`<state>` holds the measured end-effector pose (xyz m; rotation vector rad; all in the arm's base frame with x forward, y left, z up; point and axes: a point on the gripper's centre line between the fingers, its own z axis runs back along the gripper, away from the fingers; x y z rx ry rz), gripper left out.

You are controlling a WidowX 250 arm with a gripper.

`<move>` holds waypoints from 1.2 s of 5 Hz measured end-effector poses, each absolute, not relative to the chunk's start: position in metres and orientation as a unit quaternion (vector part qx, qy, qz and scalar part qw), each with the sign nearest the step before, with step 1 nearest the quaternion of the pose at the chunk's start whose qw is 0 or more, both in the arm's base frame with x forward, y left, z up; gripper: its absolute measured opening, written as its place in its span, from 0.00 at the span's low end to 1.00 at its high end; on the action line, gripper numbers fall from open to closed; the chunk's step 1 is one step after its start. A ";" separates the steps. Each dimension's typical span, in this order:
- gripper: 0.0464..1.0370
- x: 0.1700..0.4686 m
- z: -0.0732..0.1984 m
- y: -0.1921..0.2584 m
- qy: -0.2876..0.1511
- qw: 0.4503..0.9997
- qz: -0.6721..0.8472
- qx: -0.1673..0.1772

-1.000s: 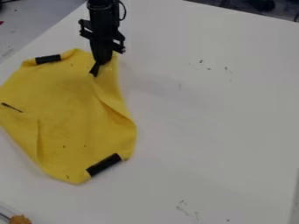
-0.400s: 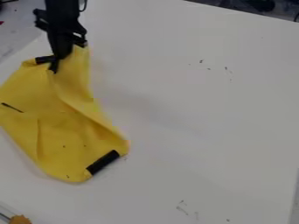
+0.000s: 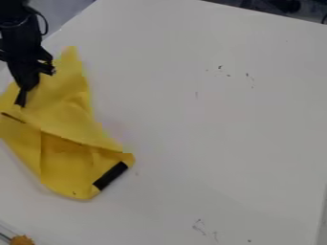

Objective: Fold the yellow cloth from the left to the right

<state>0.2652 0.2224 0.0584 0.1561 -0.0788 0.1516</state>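
Tabletop (image 3: 211, 124), broad beyond right edge of cloth (image 3: 64, 103)

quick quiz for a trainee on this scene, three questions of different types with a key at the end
1. Multiple choice: in the camera view, the gripper is at which part of the yellow cloth?
a) lower right
b) upper left
c) bottom

2. True or false: the cloth is spread fully flat, with no fold or crease in it.

3. Fill in: the strip at the cloth's lower right is ____ in colour.

Key: 1 b; 2 false; 3 black
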 end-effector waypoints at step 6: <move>0.79 0.240 0.051 0.218 -0.009 0.992 0.101 0.072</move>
